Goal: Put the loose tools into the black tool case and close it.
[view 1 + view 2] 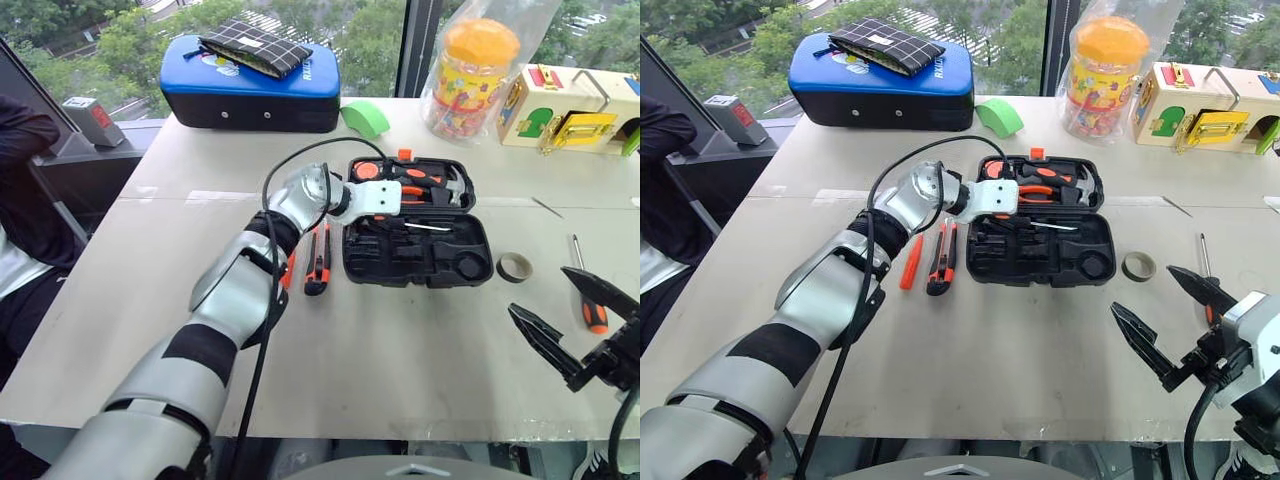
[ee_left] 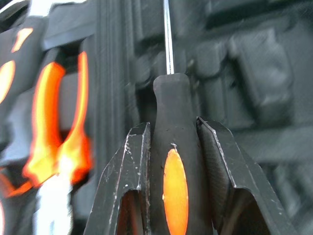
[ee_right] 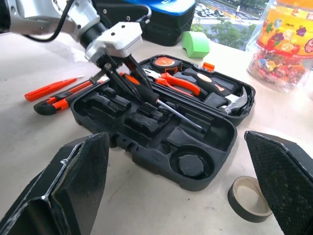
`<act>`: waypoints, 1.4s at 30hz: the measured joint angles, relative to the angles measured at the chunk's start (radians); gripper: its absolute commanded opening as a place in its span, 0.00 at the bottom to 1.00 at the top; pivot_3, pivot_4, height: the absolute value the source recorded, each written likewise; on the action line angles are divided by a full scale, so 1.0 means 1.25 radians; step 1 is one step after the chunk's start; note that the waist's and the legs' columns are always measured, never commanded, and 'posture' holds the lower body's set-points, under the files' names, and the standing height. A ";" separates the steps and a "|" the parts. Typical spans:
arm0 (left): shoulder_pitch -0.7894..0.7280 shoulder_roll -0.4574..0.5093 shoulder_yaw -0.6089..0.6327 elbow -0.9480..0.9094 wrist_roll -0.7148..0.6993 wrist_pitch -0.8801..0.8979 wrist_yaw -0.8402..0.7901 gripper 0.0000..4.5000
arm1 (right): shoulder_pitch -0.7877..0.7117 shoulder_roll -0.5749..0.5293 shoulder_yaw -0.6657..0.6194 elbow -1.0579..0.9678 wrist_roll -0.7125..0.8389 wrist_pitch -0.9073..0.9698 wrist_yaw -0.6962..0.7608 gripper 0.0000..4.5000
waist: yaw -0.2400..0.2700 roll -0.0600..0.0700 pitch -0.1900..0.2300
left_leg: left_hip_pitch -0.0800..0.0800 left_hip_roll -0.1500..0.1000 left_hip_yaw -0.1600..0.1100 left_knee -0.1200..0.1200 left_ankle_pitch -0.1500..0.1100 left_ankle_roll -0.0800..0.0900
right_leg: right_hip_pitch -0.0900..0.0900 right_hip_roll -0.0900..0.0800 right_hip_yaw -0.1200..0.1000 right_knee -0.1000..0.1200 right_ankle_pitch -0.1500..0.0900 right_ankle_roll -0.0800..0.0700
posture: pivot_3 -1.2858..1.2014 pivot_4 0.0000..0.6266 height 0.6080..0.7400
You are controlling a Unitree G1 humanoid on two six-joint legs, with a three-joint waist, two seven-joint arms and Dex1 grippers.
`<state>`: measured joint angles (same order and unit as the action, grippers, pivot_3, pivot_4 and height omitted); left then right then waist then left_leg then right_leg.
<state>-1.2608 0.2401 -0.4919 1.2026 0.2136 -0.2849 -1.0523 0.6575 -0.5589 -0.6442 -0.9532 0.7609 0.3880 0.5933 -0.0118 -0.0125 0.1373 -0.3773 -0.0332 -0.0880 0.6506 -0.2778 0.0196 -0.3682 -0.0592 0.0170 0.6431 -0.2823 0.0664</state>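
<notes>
The black tool case point(image 1: 350, 262) lies open mid-table, with pliers point(image 3: 178, 83) and a hammer point(image 3: 230, 100) in its far half. My left gripper point(image 2: 171, 127) is shut on a black-and-orange screwdriver point(image 3: 164, 104), held over the near half with its shaft along the slots. To the case's left lie the utility knife point(image 1: 318, 262) and a thin orange screwdriver point(image 1: 911, 262). On its right are the tape roll point(image 1: 514, 267) and another screwdriver point(image 1: 594, 315). My right gripper point(image 1: 540, 292) stands open near the front right, just beside that screwdriver, holding nothing.
At the back stand a blue padded case point(image 1: 250, 85) with a chequered pouch point(image 1: 255, 45) on it, a green object point(image 1: 365, 118), a jar point(image 1: 475, 70) and a wooden toy box point(image 1: 575, 110). A person's sleeve point(image 1: 20, 140) shows at the left edge.
</notes>
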 measured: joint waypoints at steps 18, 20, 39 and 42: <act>-0.021 0.010 0.043 0.071 0.108 -0.095 0.107 0.72 | 0.028 0.017 0.005 -0.006 -0.008 -0.020 -0.001 1.00 | 0.006 -0.001 0.000 | 0.000 0.000 -0.001 0.002 0.000 0.000 | 0.000 0.000 -0.001 0.003 0.000 0.000 | 0.52 0.24 1.00; -0.022 0.015 0.083 0.071 0.080 -0.096 0.094 0.72 | 0.033 0.025 0.006 -0.006 -0.013 -0.027 0.001 1.00 | 0.005 -0.001 0.000 | 0.000 0.000 -0.001 0.002 0.000 0.000 | 0.000 0.000 -0.001 0.003 0.000 0.000 | 0.52 0.24 1.00; 0.234 -0.116 0.308 -0.302 -0.133 0.294 0.264 0.01 | 0.024 0.039 0.036 0.027 -0.052 -0.054 0.013 1.00 | 0.004 0.000 -0.001 | 0.000 0.002 -0.001 0.002 0.000 0.000 | -0.001 0.000 0.000 0.003 0.000 0.000 | 0.52 0.24 1.00; 0.290 -0.114 0.296 -0.414 -0.127 0.358 0.292 0.01 | 0.039 0.044 0.033 0.028 -0.054 -0.061 0.019 1.00 | 0.003 0.002 -0.002 | 0.001 0.002 0.000 0.002 0.000 0.000 | 0.000 0.000 0.002 0.003 0.000 0.000 | 0.52 0.24 1.00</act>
<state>-0.8980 0.0970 -0.1215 0.6845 0.0543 0.1630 -0.6869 0.7061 -0.5036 -0.6033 -0.9186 0.6938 0.3123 0.6173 -0.0075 -0.0104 0.1349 -0.3765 -0.0308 -0.0881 0.6529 -0.2776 0.0192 -0.3688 -0.0589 0.0189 0.6472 -0.2823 0.0665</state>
